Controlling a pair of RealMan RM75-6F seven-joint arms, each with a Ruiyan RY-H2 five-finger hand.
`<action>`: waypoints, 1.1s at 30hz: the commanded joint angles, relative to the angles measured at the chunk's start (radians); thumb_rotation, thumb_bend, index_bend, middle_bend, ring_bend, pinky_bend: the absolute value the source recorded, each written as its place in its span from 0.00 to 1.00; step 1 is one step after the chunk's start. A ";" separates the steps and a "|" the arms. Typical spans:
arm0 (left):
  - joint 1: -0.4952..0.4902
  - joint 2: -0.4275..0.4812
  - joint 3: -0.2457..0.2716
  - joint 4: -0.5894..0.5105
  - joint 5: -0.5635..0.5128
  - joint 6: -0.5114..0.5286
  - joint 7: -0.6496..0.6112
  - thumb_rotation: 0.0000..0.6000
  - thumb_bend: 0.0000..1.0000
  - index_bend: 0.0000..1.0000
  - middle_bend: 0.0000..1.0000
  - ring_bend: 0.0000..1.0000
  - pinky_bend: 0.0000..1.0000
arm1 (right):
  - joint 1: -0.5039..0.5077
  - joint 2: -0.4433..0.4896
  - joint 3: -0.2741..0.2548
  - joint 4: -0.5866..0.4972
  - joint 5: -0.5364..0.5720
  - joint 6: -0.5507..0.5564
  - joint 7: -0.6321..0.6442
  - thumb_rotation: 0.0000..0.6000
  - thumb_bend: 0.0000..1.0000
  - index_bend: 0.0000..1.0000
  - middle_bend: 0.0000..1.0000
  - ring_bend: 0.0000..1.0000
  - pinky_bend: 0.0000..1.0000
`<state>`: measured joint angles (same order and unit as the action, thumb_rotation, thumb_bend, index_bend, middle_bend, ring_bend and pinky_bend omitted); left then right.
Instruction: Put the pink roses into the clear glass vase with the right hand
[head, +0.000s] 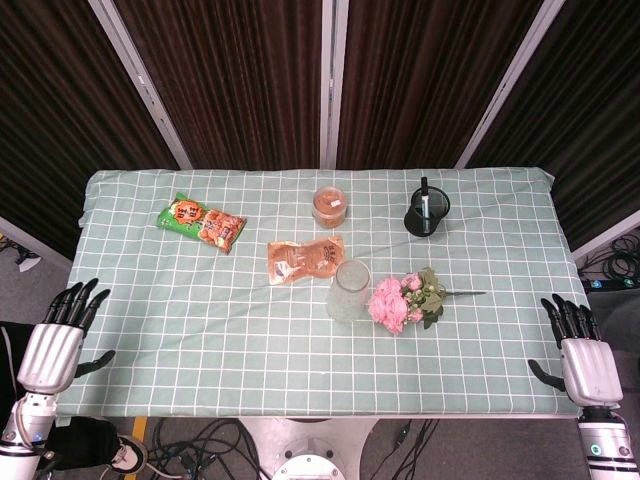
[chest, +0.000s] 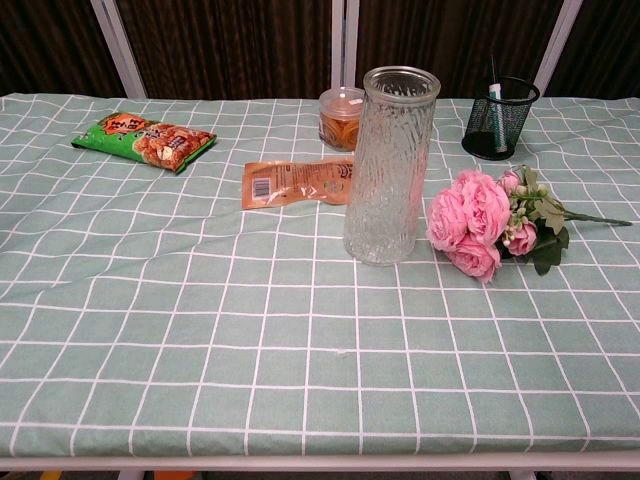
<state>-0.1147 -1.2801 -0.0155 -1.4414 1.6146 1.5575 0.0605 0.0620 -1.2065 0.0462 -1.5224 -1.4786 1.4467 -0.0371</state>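
A bunch of pink roses (head: 397, 300) (chest: 477, 220) lies flat on the checked cloth, blooms toward the vase, green stem pointing right. The clear glass vase (head: 349, 290) (chest: 387, 165) stands upright just left of the blooms, close beside them. My right hand (head: 578, 347) hovers off the table's right front corner, fingers spread, holding nothing, well away from the roses. Off the left front edge, my left hand (head: 60, 335) is likewise spread and holds nothing. Neither hand shows in the chest view.
An orange snack pouch (head: 304, 258) (chest: 298, 183) lies behind the vase. Further back stand a clear-lidded jar (head: 329, 205) (chest: 341, 117) and a black mesh pen cup (head: 427, 211) (chest: 499, 116). A green snack bag (head: 201, 221) (chest: 143, 139) lies at the back left.
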 joint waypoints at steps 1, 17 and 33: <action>0.001 0.000 -0.001 0.001 0.001 0.003 0.000 1.00 0.00 0.11 0.00 0.00 0.12 | -0.001 0.000 0.000 0.001 0.000 0.000 0.000 1.00 0.11 0.00 0.00 0.00 0.00; -0.003 0.004 -0.005 -0.002 0.002 0.003 0.001 1.00 0.00 0.11 0.00 0.00 0.12 | 0.042 0.009 0.000 -0.024 0.010 -0.075 -0.034 1.00 0.09 0.00 0.00 0.00 0.00; -0.001 -0.015 0.001 0.030 -0.014 -0.014 -0.019 1.00 0.00 0.11 0.00 0.00 0.12 | 0.247 -0.013 0.088 -0.140 0.101 -0.313 -0.195 1.00 0.00 0.00 0.00 0.00 0.00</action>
<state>-0.1158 -1.2950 -0.0146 -1.4122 1.6018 1.5436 0.0423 0.2850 -1.2114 0.1174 -1.6444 -1.4044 1.1693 -0.2155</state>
